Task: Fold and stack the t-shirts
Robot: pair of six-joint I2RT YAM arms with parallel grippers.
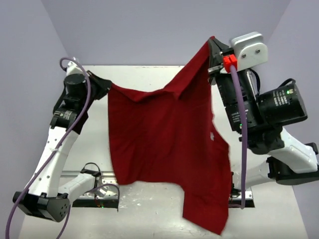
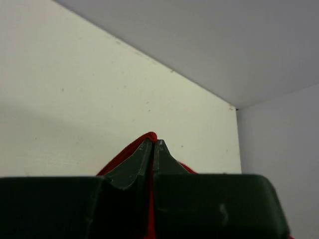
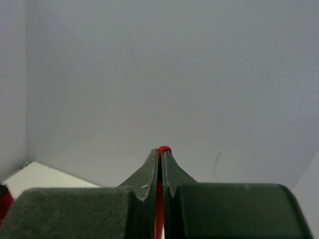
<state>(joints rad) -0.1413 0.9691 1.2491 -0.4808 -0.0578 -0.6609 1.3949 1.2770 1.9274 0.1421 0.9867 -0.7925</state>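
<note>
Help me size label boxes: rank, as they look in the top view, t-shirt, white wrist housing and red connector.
1. t-shirt
2. white wrist housing
3. red connector
The raised wrist is nearer the camera, perhaps enlarging both.

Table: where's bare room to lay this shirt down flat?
Bare table shows along the back wall, beside the left arm, and at the near edge left of the hanging hem. The right side is crowded: the t-shirt drapes there beside the right arm.

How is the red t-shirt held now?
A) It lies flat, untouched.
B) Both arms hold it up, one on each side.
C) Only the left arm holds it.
B: the left fingers and the right fingers are each shut on an edge of the red t-shirt, which hangs between them.
</note>
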